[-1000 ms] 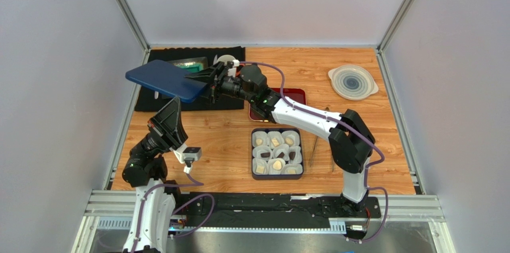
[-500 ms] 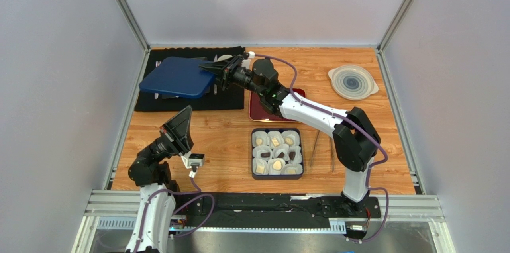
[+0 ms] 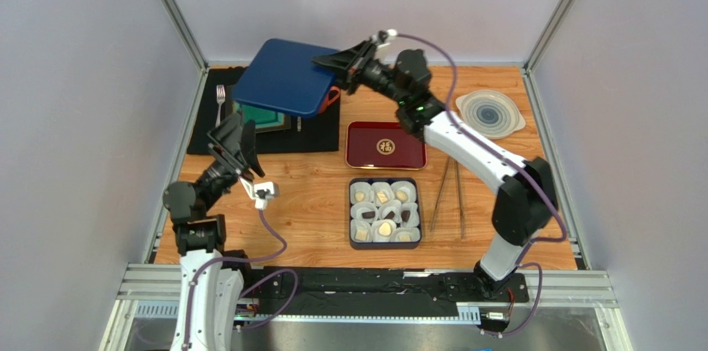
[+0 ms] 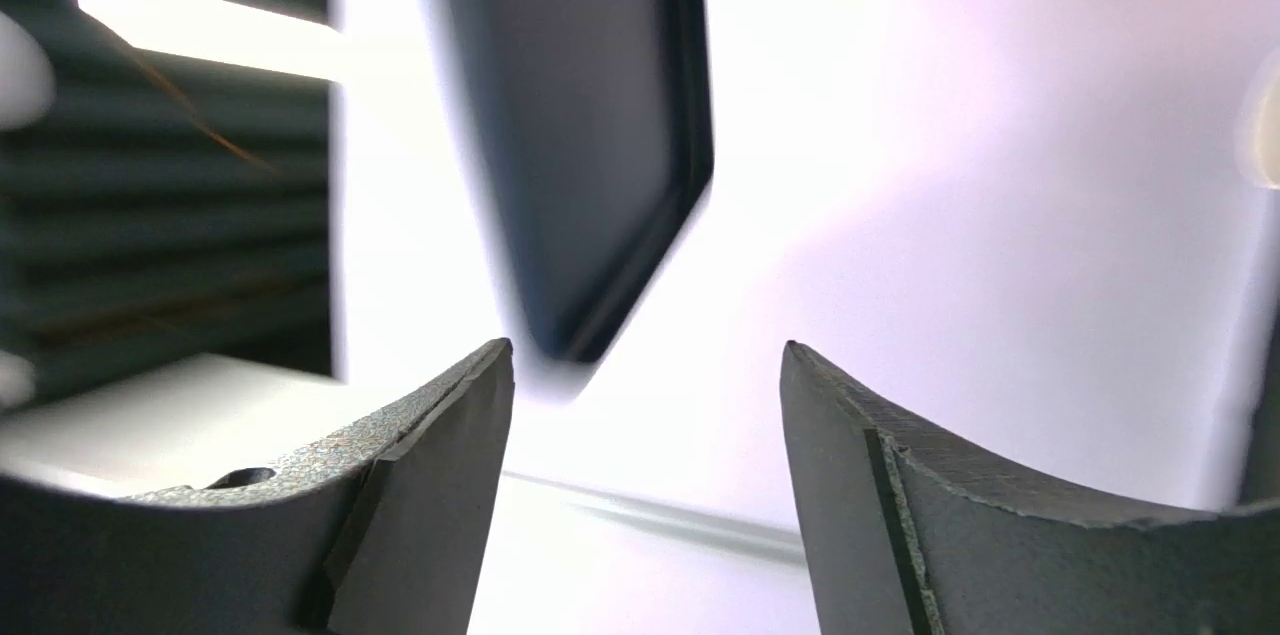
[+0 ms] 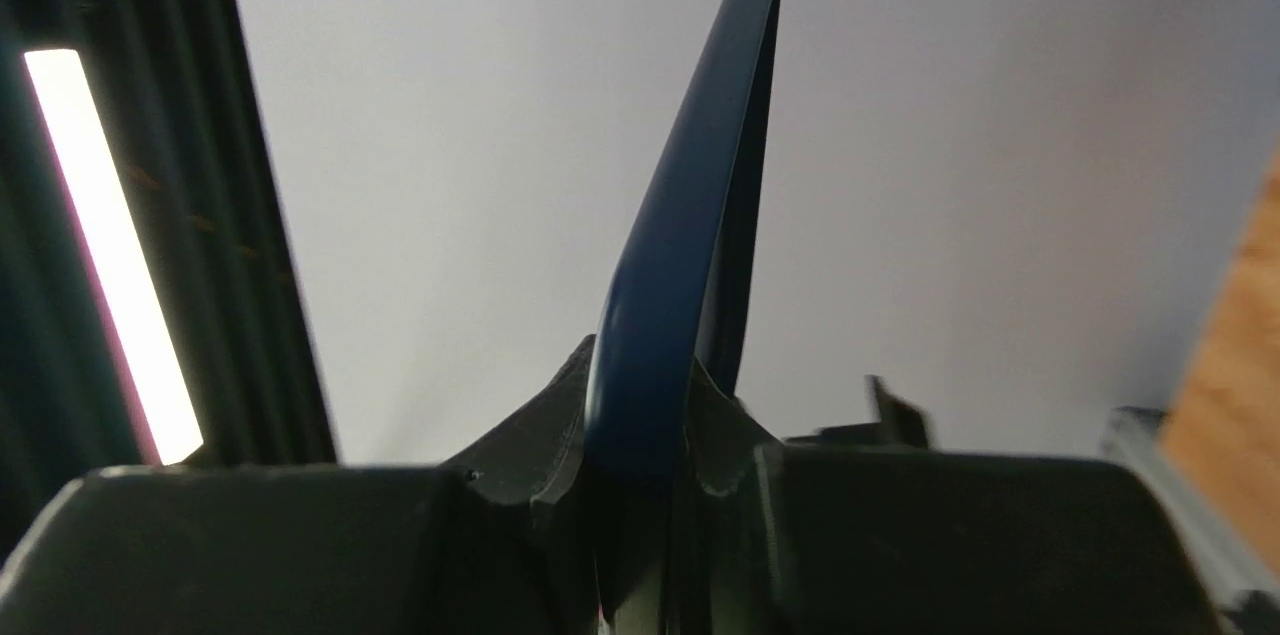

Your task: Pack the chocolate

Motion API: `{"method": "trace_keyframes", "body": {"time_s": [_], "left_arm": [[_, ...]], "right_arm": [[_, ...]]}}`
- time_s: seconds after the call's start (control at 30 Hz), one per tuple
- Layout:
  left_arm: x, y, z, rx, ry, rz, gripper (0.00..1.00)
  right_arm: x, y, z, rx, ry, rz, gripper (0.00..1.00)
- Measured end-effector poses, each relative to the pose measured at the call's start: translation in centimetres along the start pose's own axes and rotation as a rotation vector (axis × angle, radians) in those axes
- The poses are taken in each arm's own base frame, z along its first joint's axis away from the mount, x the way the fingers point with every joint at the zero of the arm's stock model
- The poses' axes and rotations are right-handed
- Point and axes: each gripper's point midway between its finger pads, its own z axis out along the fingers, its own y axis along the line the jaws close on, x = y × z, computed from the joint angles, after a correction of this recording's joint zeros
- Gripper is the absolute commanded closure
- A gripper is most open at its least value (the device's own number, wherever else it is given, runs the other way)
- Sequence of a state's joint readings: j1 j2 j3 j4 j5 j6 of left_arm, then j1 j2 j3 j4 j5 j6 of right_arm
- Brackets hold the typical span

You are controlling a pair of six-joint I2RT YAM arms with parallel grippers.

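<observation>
The chocolate [image 3: 383, 197], cream and dark pieces in white paper cups, fills a dark box [image 3: 352, 212] at the table's near middle. My right gripper [image 3: 336, 65] is raised at the back, shut on the edge of a blue lid [image 3: 287, 77] that hangs tilted in the air. In the right wrist view the lid [image 5: 706, 215] stands edge-on between the closed right gripper [image 5: 646, 425]. My left gripper [image 3: 235, 134] is open over the near edge of the black mat, holding nothing. Past the open left gripper [image 4: 646, 350], the left wrist view shows the lid [image 4: 601, 140].
A black mat [image 3: 208, 139] at the back left holds a fork [image 3: 220, 101], a green item [image 3: 264, 116] and an orange mug [image 3: 332, 99], partly behind the lid. A red tray [image 3: 385, 144], tongs [image 3: 449, 193] and a round white dish [image 3: 489, 113] lie to the right.
My right arm has lifted the blue lid up and back to the right. My left gripper has opened and swung toward the mat.
</observation>
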State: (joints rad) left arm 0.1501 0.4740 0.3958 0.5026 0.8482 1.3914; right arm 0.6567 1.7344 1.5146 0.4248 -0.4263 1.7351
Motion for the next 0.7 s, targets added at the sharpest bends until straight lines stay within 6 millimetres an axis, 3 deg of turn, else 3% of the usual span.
{"method": "trace_keyframes", "body": {"time_s": [0.1, 0.13, 0.2, 0.27, 0.33, 0.43, 0.5, 0.6, 0.7], "left_arm": [[2.0, 2.0, 0.3, 0.067, 0.101, -0.206, 0.25], [2.2, 1.8, 0.1, 0.096, 0.129, -0.283, 0.25], [1.9, -1.1, -0.8, 0.179, 0.178, -0.464, 0.24], [1.3, -5.4, -2.1, 0.272, 0.236, -0.646, 0.22], [0.2, -11.0, -4.0, 0.387, 0.326, -0.886, 0.15], [-2.2, -17.1, -6.6, 0.55, 0.465, -1.228, 0.13], [-3.5, -19.1, -7.4, 0.613, 0.53, -1.405, 0.1], [-5.8, -20.6, -7.9, 0.68, 0.586, -1.639, 0.04], [-8.5, -20.6, -7.2, 0.741, 0.564, -1.793, 0.03]], "right_arm": [[-3.6, 1.8, -4.1, 0.074, -0.092, -0.173, 0.98], [-4.7, 2.5, -5.8, 0.099, -0.129, -0.239, 0.98], [-6.1, 3.4, -8.7, 0.156, -0.188, -0.352, 0.98], [-6.0, 3.7, -10.9, 0.208, -0.206, -0.439, 0.98], [-5.1, 3.2, -12.8, 0.27, -0.19, -0.509, 0.98], [-4.0, 1.1, -15.4, 0.371, -0.146, -0.561, 0.98], [-3.5, -1.1, -17.1, 0.444, -0.112, -0.569, 0.98], [-3.0, -4.8, -19.5, 0.54, -0.068, -0.547, 0.98], [-1.8, -9.0, -22.2, 0.627, -0.023, -0.497, 0.98]]}}
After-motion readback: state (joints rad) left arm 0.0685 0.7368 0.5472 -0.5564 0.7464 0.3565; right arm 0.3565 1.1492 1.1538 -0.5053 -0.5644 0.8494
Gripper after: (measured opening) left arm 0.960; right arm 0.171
